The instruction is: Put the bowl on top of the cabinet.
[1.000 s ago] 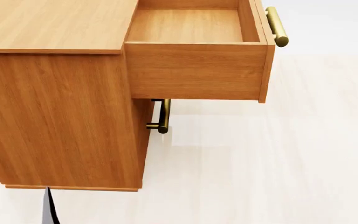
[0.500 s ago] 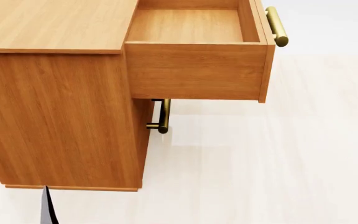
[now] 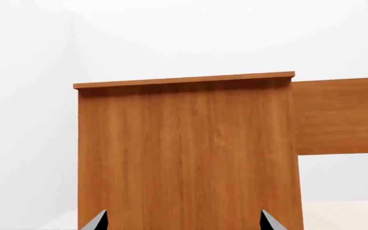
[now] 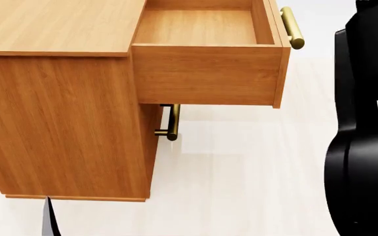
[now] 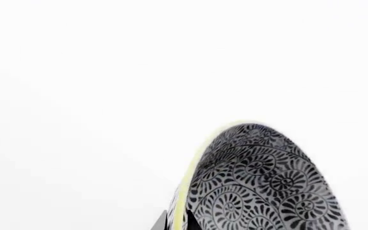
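At the near right, the right arm [image 4: 366,123] carries the bowl [image 5: 260,182], with the cabinet's flat top far left of it.
The right tool [image 5: 174,221] is clamped on the bowl's rim; the left tool [image 3: 182,221], its tips apart and empty, faces the cabinet [image 4: 64,123] side. The top [image 4: 57,24] lies beyond the open drawer [image 4: 205,29], so the right arm is the one to reach.
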### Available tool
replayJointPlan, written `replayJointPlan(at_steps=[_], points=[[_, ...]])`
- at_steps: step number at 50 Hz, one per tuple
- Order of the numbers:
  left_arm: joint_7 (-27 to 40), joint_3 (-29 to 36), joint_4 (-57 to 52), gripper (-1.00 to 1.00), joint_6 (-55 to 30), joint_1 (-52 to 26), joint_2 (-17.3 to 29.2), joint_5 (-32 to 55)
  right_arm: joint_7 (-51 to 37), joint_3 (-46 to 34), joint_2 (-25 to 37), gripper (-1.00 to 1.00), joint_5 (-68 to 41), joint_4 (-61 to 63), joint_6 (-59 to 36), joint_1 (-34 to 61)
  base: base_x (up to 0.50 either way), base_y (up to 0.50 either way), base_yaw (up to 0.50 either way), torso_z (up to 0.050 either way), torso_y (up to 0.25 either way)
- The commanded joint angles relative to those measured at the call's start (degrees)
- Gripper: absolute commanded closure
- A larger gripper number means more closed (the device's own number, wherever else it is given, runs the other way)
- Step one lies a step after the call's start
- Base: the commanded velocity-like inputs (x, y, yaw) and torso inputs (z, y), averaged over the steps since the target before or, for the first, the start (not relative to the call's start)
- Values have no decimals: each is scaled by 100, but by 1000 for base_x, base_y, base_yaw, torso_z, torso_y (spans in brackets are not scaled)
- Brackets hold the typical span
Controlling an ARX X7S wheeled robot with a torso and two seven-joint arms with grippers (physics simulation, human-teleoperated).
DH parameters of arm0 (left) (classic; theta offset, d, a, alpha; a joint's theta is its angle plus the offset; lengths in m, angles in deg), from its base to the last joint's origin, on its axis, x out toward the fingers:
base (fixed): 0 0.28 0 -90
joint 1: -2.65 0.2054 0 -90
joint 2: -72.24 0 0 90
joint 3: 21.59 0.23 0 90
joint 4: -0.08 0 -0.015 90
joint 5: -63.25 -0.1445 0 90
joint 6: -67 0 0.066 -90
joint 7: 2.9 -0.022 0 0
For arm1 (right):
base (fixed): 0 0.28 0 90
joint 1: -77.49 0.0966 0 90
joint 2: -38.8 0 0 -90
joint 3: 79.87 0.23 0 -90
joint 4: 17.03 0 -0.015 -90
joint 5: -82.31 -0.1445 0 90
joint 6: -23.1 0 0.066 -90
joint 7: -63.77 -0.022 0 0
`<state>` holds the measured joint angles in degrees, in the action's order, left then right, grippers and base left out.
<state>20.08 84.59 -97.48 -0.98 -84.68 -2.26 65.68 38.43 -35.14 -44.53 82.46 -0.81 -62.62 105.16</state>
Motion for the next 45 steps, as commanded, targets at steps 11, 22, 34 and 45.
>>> replayJointPlan(at_steps=[11,22,34,45], points=[[-54,-31,4,-100,113,19,35,188,67,-3814,-666,100,-2948,678,28,1133,0,0,0,0,0],[-35,-47,-61,-100,76,37,71,296,472,-4216,-666,100,-3230,1403,-367,1237,0,0,0,0,0],[-58,-11,-6,-100,22,20,101,380,1933,-4286,-667,100,-3168,1541,-435,445,0,0,0,0,0],[-110,30,7,-100,-57,6,154,474,2964,-4322,-667,100,-2559,2019,-744,-94,0,0,0,0,1]])
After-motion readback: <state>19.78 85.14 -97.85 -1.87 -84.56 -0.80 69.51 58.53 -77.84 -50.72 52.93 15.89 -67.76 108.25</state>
